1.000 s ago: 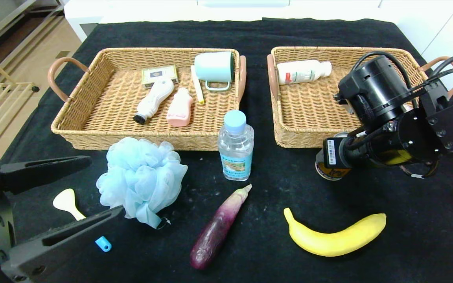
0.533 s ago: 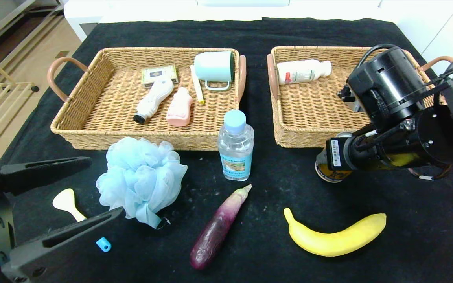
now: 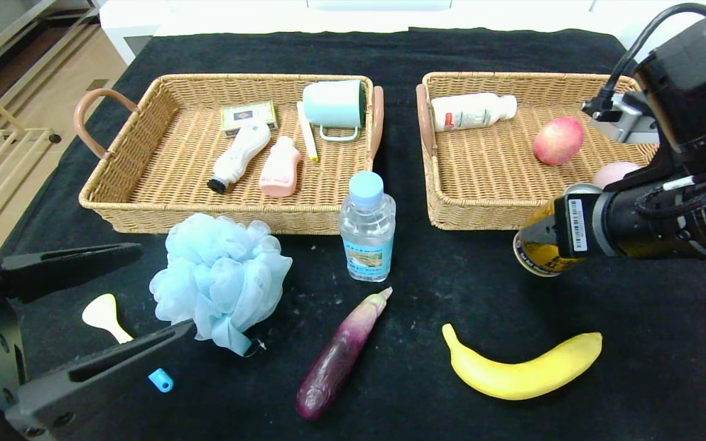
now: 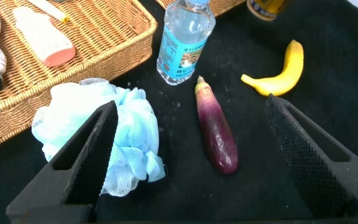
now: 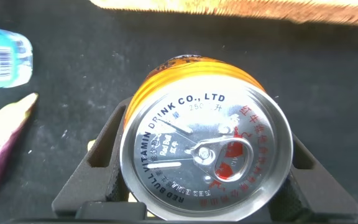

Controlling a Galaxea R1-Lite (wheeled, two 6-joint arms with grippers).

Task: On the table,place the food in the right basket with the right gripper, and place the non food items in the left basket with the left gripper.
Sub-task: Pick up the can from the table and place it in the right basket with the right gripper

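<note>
A: Can [image 3: 540,248] clamped in right gripper [image 3: 564,236], off the cloth, just before right basket [image 3: 482,211], right of desk's middle.
B: Clear the rim, then lower. Left gripper [image 3: 83,306] agape, front-left corner

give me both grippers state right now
left gripper: open, holding nothing, over the table near the loofah.
right gripper: shut on the can.
</note>
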